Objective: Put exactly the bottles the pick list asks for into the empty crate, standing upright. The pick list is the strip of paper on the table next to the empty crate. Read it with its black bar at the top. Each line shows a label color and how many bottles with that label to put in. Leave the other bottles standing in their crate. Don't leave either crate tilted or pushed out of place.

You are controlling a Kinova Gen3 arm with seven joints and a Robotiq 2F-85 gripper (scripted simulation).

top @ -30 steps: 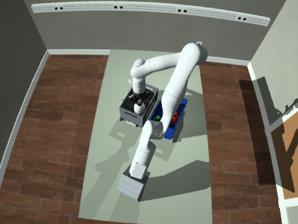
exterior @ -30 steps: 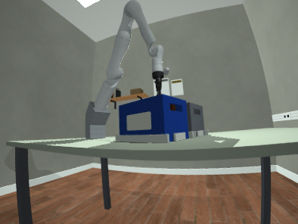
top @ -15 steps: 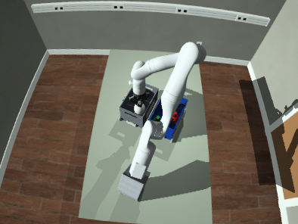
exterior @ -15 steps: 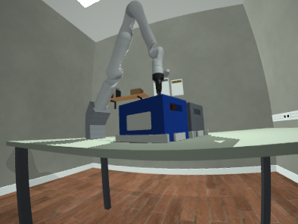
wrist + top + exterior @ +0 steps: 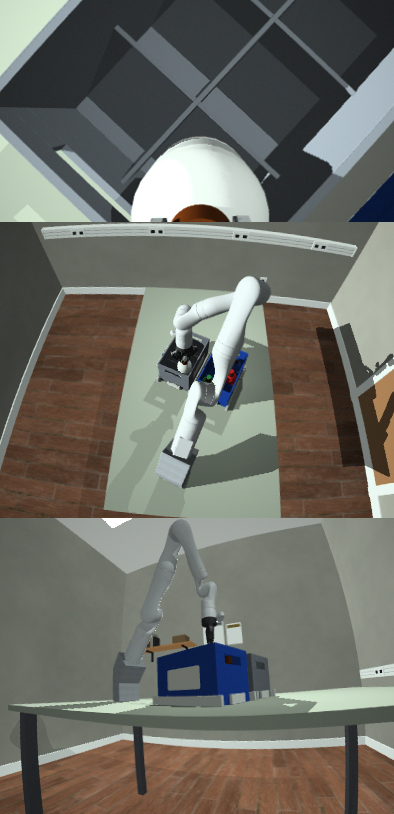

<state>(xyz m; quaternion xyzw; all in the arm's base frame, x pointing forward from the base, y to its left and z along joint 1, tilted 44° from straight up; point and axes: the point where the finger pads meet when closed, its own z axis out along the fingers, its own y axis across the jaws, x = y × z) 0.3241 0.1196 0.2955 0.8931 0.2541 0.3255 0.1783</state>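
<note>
Arm (image 5: 235,329) (image 5: 160,593) crosses your top view, hiding part of blue crate (image 5: 224,398) (image 5: 232,683) (image 5: 380,204) w/ red bottle (image 5: 231,376), beside gray crate (image 5: 173,375) (image 5: 259,677) (image 5: 366,119). Ext. view: blue crate screens your bottle; wall sheet (image 5: 234,634), text too small to read. Wrist view: gray dividers (image 5: 238,63) near white bottle (image 5: 184,367) (image 5: 200,173), brown-capped, glossy, in/over gray crate; your pincer (image 5: 184,356) (image 5: 210,641) (image 5: 200,218), mostly closed, grips it at cap; label n/v.

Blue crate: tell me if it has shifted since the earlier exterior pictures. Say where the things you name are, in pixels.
No. In the exterior view, the blue crate (image 5: 224,398) (image 5: 207,673) (image 5: 386,199) shows no visible shift in any direction against the front edge of the table (image 5: 230,502) (image 5: 200,719) (image 5: 25,25).
</note>
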